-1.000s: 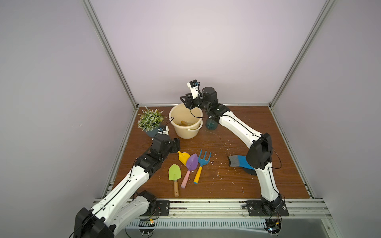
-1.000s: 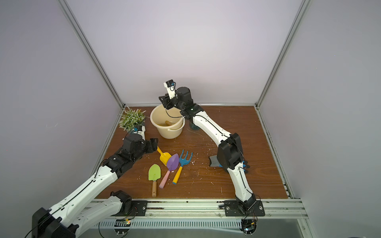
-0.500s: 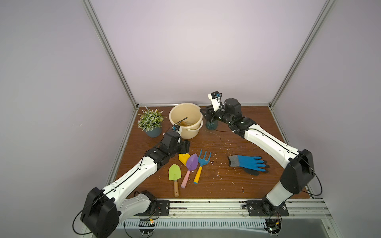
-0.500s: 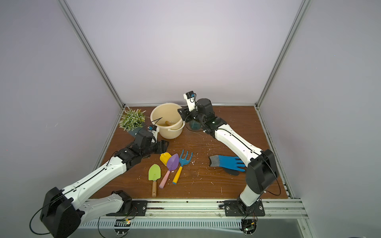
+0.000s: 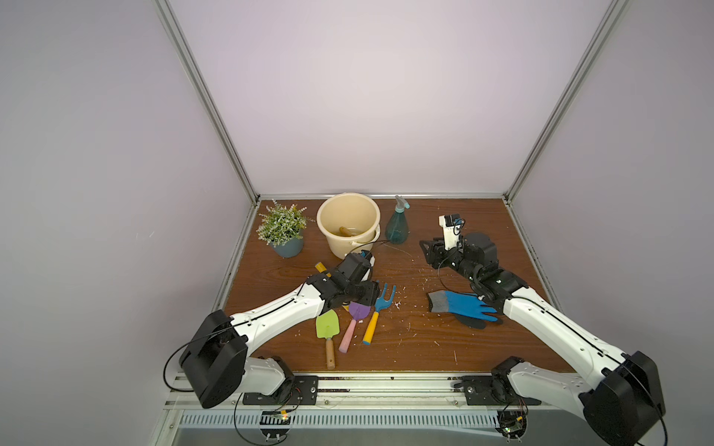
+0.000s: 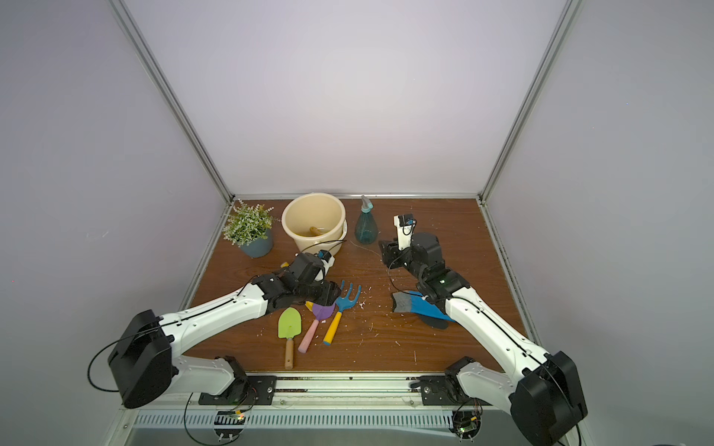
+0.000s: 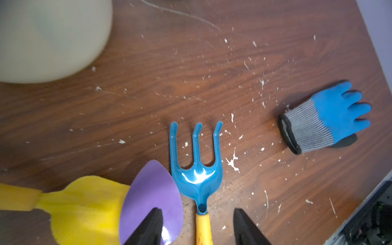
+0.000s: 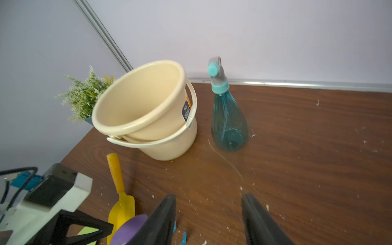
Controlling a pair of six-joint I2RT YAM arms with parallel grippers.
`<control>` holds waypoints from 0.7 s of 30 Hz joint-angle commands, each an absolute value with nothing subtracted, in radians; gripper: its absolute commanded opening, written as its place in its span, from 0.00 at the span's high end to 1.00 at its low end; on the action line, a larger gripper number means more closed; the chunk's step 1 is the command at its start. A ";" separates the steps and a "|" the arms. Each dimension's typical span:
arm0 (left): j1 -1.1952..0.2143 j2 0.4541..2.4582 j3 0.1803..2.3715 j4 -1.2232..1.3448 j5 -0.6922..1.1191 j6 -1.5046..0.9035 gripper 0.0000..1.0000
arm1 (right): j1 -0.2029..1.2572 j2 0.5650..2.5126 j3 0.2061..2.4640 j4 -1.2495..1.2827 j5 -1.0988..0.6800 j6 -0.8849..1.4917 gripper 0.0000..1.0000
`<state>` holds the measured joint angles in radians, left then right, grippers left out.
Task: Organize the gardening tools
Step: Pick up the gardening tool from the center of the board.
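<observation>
The blue fork [image 7: 197, 169] with its yellow handle lies on the brown table, beside the purple trowel [image 7: 151, 197] and the yellow scoop [image 7: 84, 203]. My left gripper [image 7: 196, 210] is open, one finger either side of the fork's handle with gaps on both sides and one fingertip over the purple blade. A lime-green trowel [image 5: 327, 326] lies nearer the front. The teal spray bottle [image 5: 396, 228] stands upright at the back. My right gripper [image 8: 209, 196] hangs open and empty over bare table to the right of the bottle, seen in a top view [image 5: 428, 251].
A cream bucket [image 5: 347, 222] at the back holds a wooden-handled tool [image 5: 344, 231]. A potted plant [image 5: 284, 231] stands in the back left corner. Blue gloves [image 5: 463, 307] lie under the right forearm. White specks litter the table.
The right arm has pulled back from over the bucket, past the spray bottle, to the right side. The left arm has moved from the scoop to the fork, its jaws narrowing.
</observation>
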<state>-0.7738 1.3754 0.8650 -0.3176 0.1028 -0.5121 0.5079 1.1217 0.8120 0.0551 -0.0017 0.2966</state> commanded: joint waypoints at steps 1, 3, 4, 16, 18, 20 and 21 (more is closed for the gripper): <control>-0.819 1.445 0.901 -0.388 0.128 -0.530 0.46 | 0.501 1.086 0.781 0.077 0.032 0.338 0.44; -0.847 1.474 0.916 -0.400 0.121 -0.535 0.47 | 0.499 1.082 0.772 0.076 0.038 0.342 0.44; -0.858 1.490 0.925 -0.407 0.116 -0.537 0.47 | 0.496 1.080 0.770 0.075 0.040 0.344 0.44; -0.909 1.590 0.936 -0.452 0.072 -0.585 0.52 | 0.489 1.048 0.733 0.057 0.038 0.340 0.44; -0.914 1.607 0.941 -0.452 0.075 -0.585 0.51 | 0.485 1.042 0.727 0.056 0.037 0.335 0.44; -0.922 1.629 0.952 -0.450 0.077 -0.585 0.51 | 0.478 1.041 0.725 0.054 0.034 0.332 0.44; -0.926 1.640 0.957 -0.452 0.076 -0.584 0.51 | 0.475 1.040 0.725 0.053 0.033 0.330 0.44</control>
